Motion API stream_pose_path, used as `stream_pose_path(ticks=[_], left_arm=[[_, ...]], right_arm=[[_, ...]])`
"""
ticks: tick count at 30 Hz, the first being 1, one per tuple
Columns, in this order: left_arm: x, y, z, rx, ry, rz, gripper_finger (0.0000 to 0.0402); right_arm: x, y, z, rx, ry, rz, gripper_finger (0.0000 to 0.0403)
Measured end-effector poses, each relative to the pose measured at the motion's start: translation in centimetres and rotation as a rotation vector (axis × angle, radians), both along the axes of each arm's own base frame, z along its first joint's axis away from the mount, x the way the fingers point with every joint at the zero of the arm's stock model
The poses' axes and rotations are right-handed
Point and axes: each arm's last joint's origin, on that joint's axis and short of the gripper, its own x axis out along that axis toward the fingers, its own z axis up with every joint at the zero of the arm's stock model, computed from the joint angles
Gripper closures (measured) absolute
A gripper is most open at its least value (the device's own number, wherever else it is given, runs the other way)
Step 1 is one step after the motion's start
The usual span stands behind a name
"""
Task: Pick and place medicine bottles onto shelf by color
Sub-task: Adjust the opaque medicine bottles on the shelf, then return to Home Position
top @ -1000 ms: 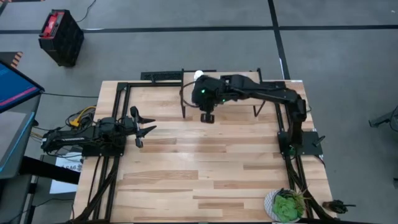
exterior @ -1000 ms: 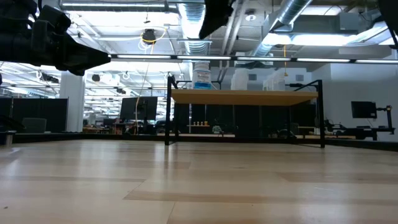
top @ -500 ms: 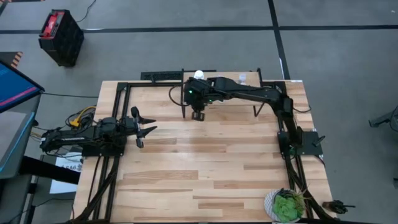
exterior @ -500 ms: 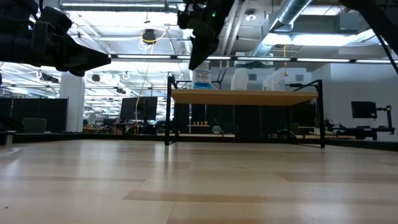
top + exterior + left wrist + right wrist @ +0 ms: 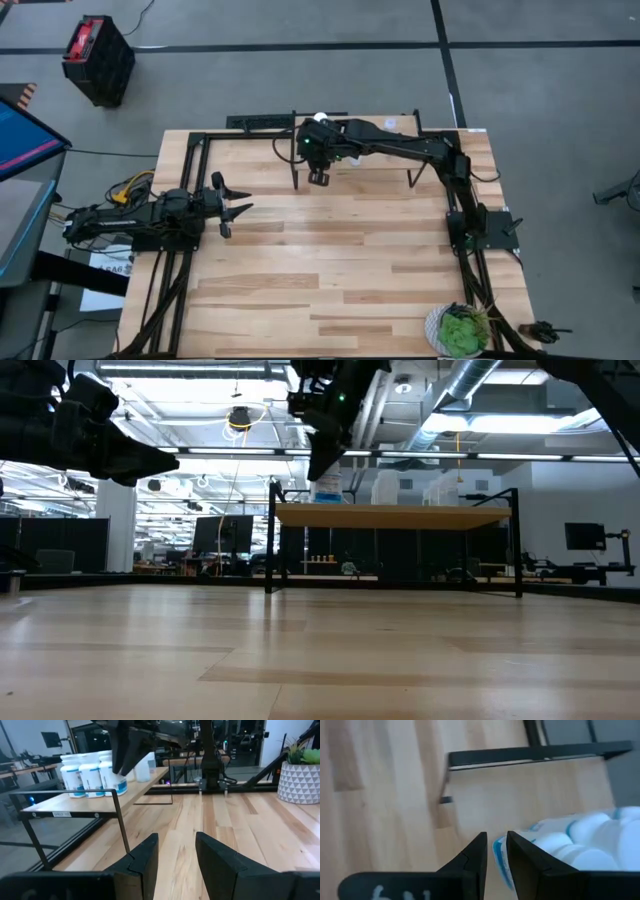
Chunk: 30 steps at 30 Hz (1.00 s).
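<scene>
Above the shelf's point(image 5: 380, 160) left end, the right gripper point(image 5: 318, 177) hangs with fingers slightly apart, holding nothing. Bottles point(image 5: 92, 772) stand grouped on the shelf there. Placing looks finished for this one; next it must back away clear. Left gripper point(image 5: 235, 203) waits partly open.

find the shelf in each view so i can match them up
High view: shelf at the table's far edge, mostly under the right arm.
Low view: shelf across the middle distance, right end effector over its left end.
Left wrist view: shelf on the left, carrying white medicine bottles.
Right wrist view: shelf directly below the camera.
Shared landmark: the bottle cluster at the shelf's end.
</scene>
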Motion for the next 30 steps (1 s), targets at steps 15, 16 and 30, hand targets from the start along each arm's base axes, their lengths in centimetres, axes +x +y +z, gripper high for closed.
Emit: stream_pose_path(ticks=[15, 16, 30], left_arm=[[0.0, 0.0, 0.0, 0.000, -0.001, 0.000, 0.0281], [0.0, 0.0, 0.0, 0.000, -0.001, -0.001, 0.0281], [0.1, 0.0, -0.1, -0.001, 0.009, -0.001, 0.0281]], right_arm=[[-0.9, 2.4, 2.6, -0.010, -0.033, 0.026, 0.0306], [-1.3, 2.9, 3.4, -0.009, -0.039, 0.032, 0.0306], [-12.6, 9.7, 12.2, 0.114, -0.017, -0.012, 0.0306]])
